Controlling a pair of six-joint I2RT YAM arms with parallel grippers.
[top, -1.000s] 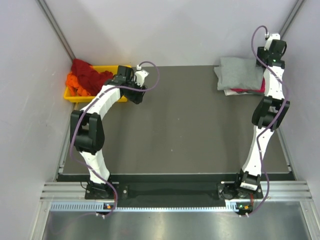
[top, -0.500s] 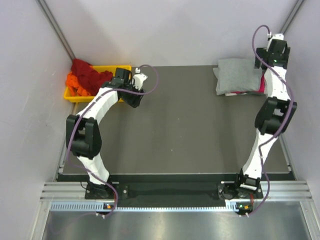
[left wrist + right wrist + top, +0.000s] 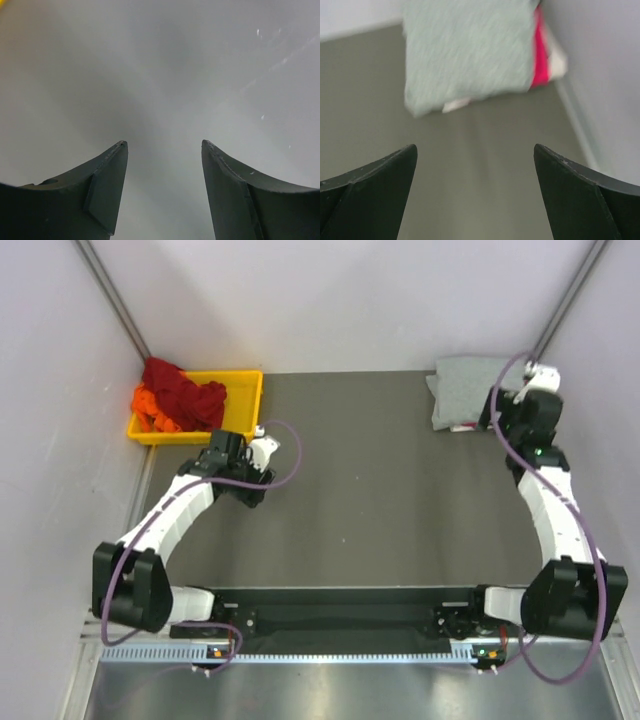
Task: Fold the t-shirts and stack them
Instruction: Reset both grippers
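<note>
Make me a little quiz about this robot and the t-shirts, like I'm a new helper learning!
1. True or false: the grey t-shirt lies folded on top of the pink t-shirt.
2. Where are the dark red t-shirt and the orange t-shirt?
A. in the yellow tray
B. on the folded stack
C. in an end effector
3. Fill in the gap: the right end effector is ____ and holds nothing.

Key: 1 true; 2 A; 3 open.
</note>
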